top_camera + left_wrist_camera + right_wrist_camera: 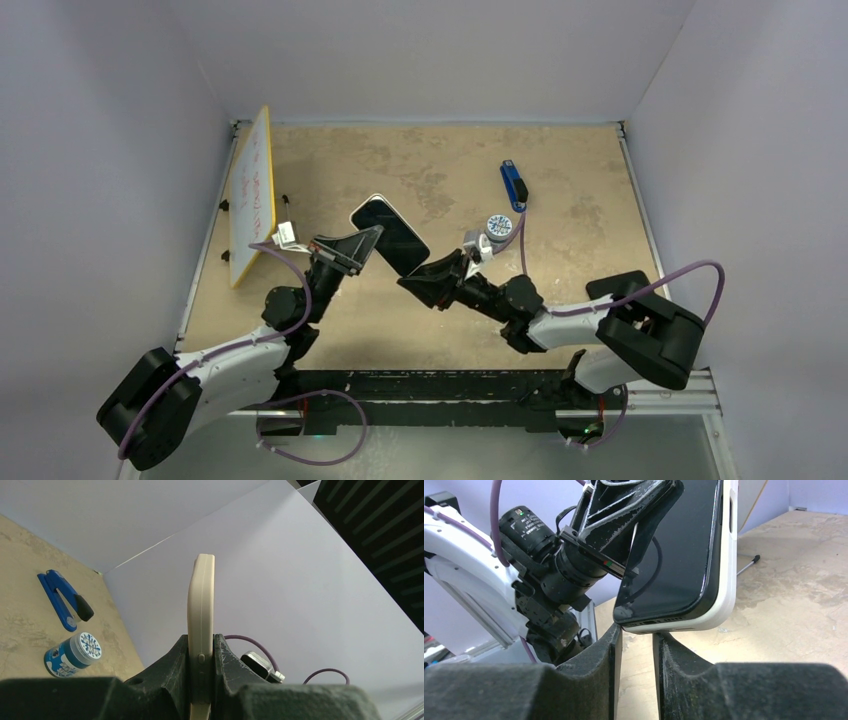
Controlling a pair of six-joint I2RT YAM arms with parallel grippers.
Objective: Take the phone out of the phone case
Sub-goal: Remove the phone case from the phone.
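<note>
Phone [390,232] in phone case [725,580] | left gripper [201,649] clamped on it | right gripper [638,640] narrowly parted, empty

The phone [390,232] shows a glossy black screen inside a cream-white phone case [201,630]. Right of the phone, the stapler [513,184] is blue with black and the jar [498,228] is blue with a white-patterned lid; the worktop [560,160] is mottled tan

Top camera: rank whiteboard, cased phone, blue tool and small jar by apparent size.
1. White board with a yellow edge.
2. Black phone in a white case; lifted nearer the camera, so flattered.
3. Blue tool with a black tip and round jar with a blue-patterned lid: too alike to rank.
</note>
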